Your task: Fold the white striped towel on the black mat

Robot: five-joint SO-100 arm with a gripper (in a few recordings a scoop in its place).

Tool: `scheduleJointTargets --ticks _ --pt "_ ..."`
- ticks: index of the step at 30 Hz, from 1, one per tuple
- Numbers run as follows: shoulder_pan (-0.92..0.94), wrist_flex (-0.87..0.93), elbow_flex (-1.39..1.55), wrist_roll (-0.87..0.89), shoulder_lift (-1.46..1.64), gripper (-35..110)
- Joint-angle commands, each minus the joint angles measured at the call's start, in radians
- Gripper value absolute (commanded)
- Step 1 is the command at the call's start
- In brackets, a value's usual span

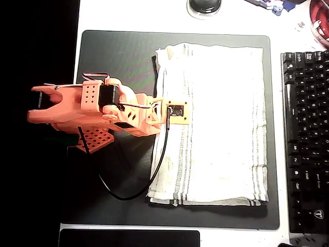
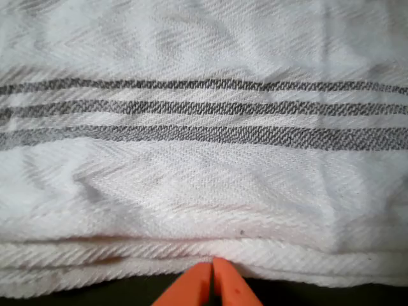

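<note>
The white striped towel [image 1: 216, 123] lies spread flat on the right half of the black mat [image 1: 118, 67], its long axis running near to far in the overhead view, stripe groups following that axis close to the left and right edges. Its left hem looks doubled over. The gripper [image 2: 212, 275] sits at that left hem; in the wrist view the orange fingertips [image 2: 233, 287] meet at the cloth's lip, clenched together, though I cannot tell whether any fabric is pinched between them. Holding the hem there likely prepares to carry it rightward, halving the towel across its width.
</note>
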Motion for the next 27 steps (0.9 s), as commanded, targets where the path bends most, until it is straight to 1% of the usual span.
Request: scheduleJointTargets --ticks 1,3,7,17,20,23,27 --pt "0.018 0.003 0.023 -0.008 0.023 0" --pt "0.048 0.003 0.023 -0.008 0.023 0" --pt "0.046 0.003 0.023 -0.008 0.023 0" --pt "0.002 0.003 0.023 0.003 0.023 0" --pt "0.006 0.003 0.020 -0.040 0.023 0" --pt "-0.015 0.023 -0.046 -0.069 -0.003 0" --pt "-0.048 0.029 -0.195 -0.089 -0.117 0"
